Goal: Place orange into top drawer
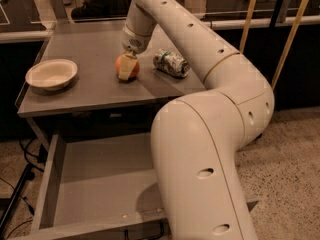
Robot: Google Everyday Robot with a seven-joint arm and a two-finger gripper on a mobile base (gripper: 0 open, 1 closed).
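The orange (120, 66) is on the grey tabletop (95, 91), near its middle. My gripper (128, 72) reaches down from the white arm and is shut on the orange, with one cream finger (130, 68) across its front. The orange is at or just above the table surface. The top drawer (100, 171) is pulled open below the tabletop, and its flat grey bottom is bare. My arm's large lower links cover the drawer's right part.
A cream bowl (51, 74) stands at the tabletop's left. A green-and-white can (171, 63) lies on its side just right of the orange. Cables (20, 156) run along the floor at the left. Wooden poles (290, 29) lean at the back right.
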